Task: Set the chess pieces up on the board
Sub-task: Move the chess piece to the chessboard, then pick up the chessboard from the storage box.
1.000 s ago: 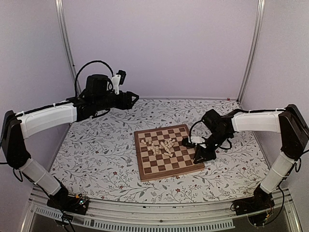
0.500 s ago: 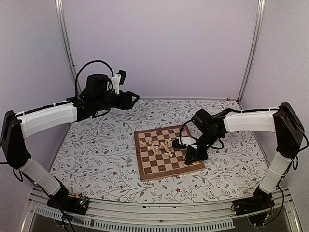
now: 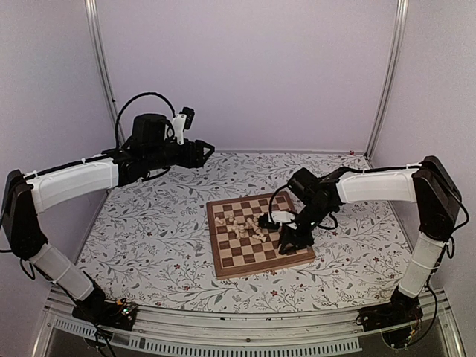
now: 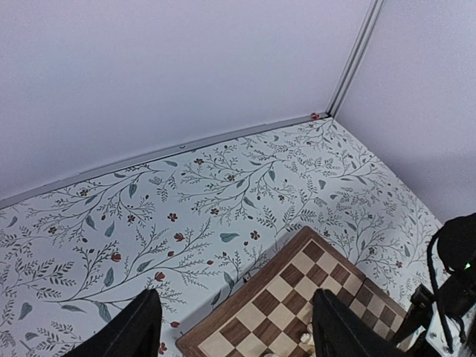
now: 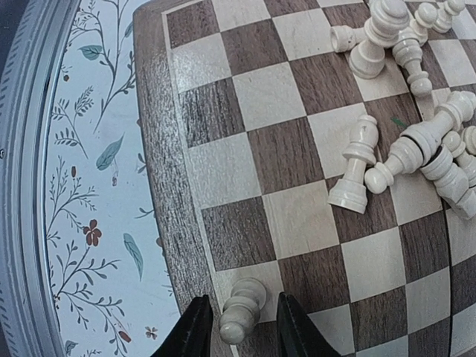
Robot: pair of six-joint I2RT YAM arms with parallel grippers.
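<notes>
The board (image 3: 230,256) lies mid-table; it also shows in the right wrist view (image 5: 245,97) and the left wrist view (image 4: 282,305). Several cream chess pieces (image 3: 245,223) lie toppled in a heap on its middle, seen close in the right wrist view (image 5: 416,141). My right gripper (image 3: 286,242) is low over the board's right side. In its own view the right gripper (image 5: 242,320) is open around a single pawn (image 5: 242,311) on a light square by the border, with gaps on both sides. My left gripper (image 3: 207,151) is open and empty, high over the back left; its own view also shows it (image 4: 238,327).
The floral tablecloth (image 3: 149,223) surrounds the board. Lilac walls and metal posts (image 3: 100,74) close in the back and sides. A grey rail (image 5: 30,149) runs along the table edge beside the board.
My right gripper has moved left from beside the board's right edge to over the board's right squares. The left arm has not moved.
</notes>
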